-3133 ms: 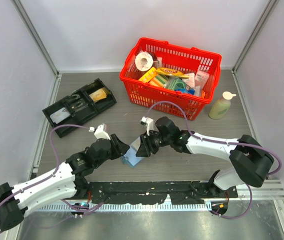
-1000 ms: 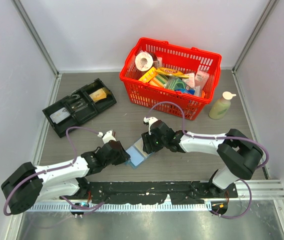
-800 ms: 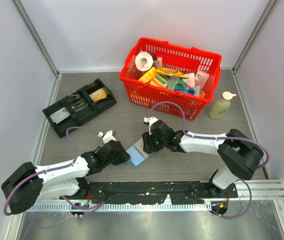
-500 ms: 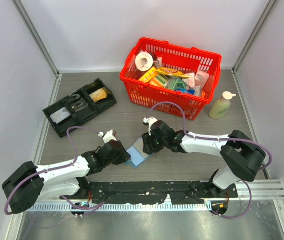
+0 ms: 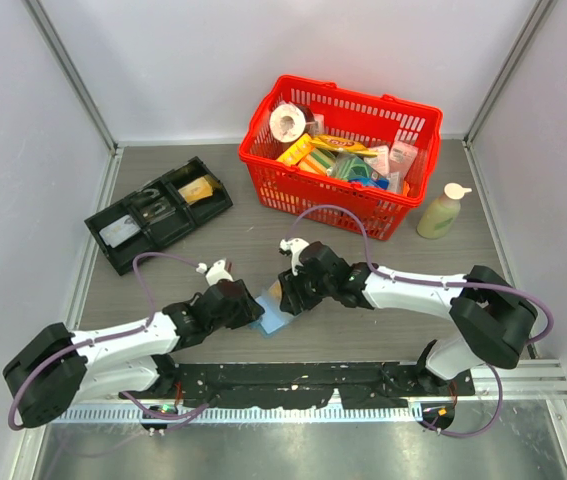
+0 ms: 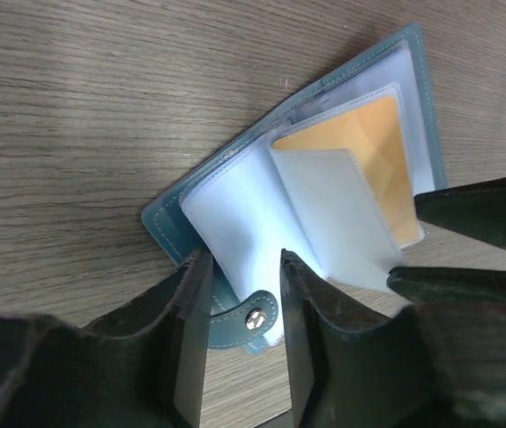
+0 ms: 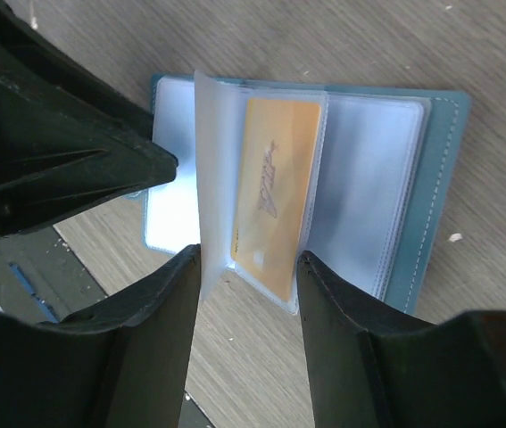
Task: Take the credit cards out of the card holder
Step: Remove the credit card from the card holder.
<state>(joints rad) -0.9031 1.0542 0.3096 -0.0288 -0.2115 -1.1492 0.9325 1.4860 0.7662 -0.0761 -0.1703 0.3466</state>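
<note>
A soft blue bifold card holder (image 7: 342,169) lies open on the wooden table (image 5: 223,240) between both arms. The right gripper (image 7: 245,267), jaws apart, straddles the near short end of an orange-tan credit card (image 7: 275,192) whose long axis points away from it. The left gripper (image 6: 239,294), jaws apart, straddles the holder's snap-tab edge.

Bright, even overhead light, soft shadows.
Wrist views: fingers (image 6: 190,348) near the lens dark and blurred, glare whitening the clear pockets (image 7: 369,178).
</note>
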